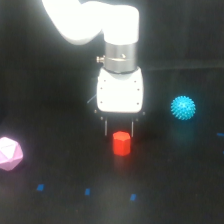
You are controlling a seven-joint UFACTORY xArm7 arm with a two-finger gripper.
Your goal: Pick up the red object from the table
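While the red hexagonal block is sitting upright on the black desk, the white arm is hanging almost straight above it, and its hand is reaching down with two thin dark fingers spread apart, holding nothing. From where I am standing, the finger ends are showing on either side of the block's top edge, seemingly a little behind it, and I cannot tell whether they are touching it or hanging just clear. I am reading this as the approach step, with the grasp itself not yet made. The next move, as I judge it, is calling for a short descent so the fingers straddle two flat sides of the block, then a close and a lift. The teal spiky ball on the exterior view's right and the pale pink faceted polyhedron at the left edge are lying well apart from the block.
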